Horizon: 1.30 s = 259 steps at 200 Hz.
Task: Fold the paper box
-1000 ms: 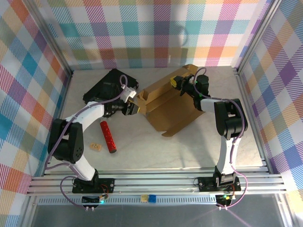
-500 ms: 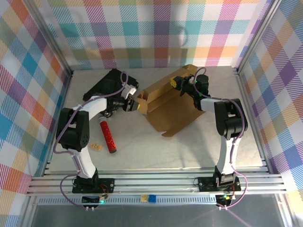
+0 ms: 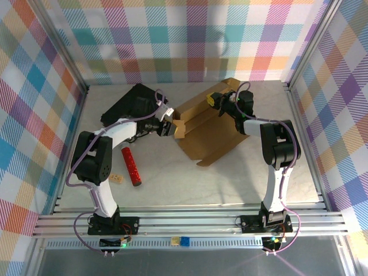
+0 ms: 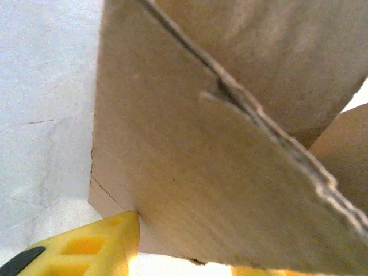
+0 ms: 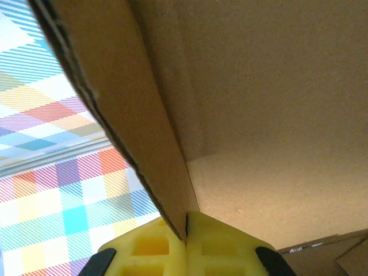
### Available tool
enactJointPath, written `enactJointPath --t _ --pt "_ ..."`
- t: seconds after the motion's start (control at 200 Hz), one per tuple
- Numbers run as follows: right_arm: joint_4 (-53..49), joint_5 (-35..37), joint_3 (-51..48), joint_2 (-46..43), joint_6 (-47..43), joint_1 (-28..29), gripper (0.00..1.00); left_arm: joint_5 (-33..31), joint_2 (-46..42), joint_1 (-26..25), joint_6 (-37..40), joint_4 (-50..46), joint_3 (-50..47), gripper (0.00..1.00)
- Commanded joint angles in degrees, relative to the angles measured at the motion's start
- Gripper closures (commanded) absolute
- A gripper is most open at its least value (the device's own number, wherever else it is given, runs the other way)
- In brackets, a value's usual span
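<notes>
The paper box is kept between both claws. Its wall is clamped in the right gripper, seemingly as an anchor; a flap is stood up at the left gripper, whose closing cannot be told.

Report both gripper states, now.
Left gripper: open, its fingers on either side of a flap of the paper box.
Right gripper: shut on an edge of the paper box.
</notes>
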Motion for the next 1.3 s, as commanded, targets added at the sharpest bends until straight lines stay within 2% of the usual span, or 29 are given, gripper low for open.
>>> enactJointPath --t 0.0,0.115,0.385,0.635,1.05,1.29 --pt "2.2 -0.4 -0.7 -1.3 -0.3 0.0 1.0 -1.4 -0.2 -0.9 -2.5 4.0 -1.3 0.57" --pt "2.3 -0.3 -0.9 -1.3 -0.3 0.0 1.0 -3.7 -0.5 -2.0 -4.0 5.0 -1.8 0.57" --pt "3.5 0.8 -1.7 -1.2 0.8 0.0 1.0 -13.8 -1.8 -4.6 -10.2 10.5 -4.6 0.57" --pt "5.0 2.8 -2.2 -0.9 1.8 0.3 1.0 -20.8 -1.9 -6.5 -15.3 14.7 -5.5 0.54" --pt "5.6 7.0 -6.2 -2.2 2.8 1.3 1.0 -25.1 0.7 -7.9 -20.8 17.6 -3.6 0.51" --pt "11.7 11.8 -9.3 -1.8 5.7 2.8 1.0 -28.0 2.1 -8.2 -24.3 19.4 -3.2 0.51"
